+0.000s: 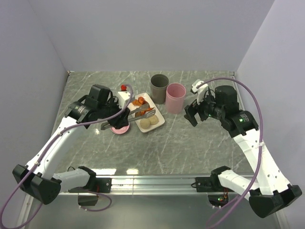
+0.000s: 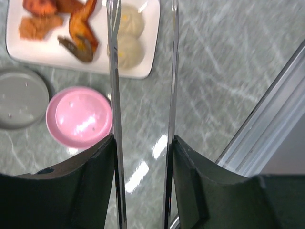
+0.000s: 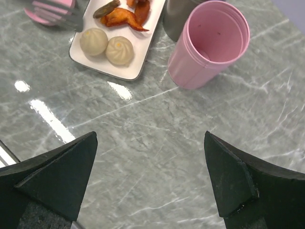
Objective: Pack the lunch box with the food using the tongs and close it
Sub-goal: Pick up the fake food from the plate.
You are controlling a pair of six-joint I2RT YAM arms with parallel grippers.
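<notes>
Barely begun: food (image 1: pixel 139 101) on tray (image 2: pixel 151 19), lunch box (image 1: pixel 159 86) lidless, seemingly empty. Arms: left gripper (image 2: pixel 143 143) clamps tongs (image 2: pixel 114 71); right gripper (image 3: pixel 150 136) wide, empty.

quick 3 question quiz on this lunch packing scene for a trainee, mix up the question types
1. True or false: the right gripper is open and empty.
2. The tongs are held by: A) the left gripper B) the right gripper C) neither.
3. How many pale buns lie on the white tray?
Key: 1 true; 2 A; 3 two.
</notes>
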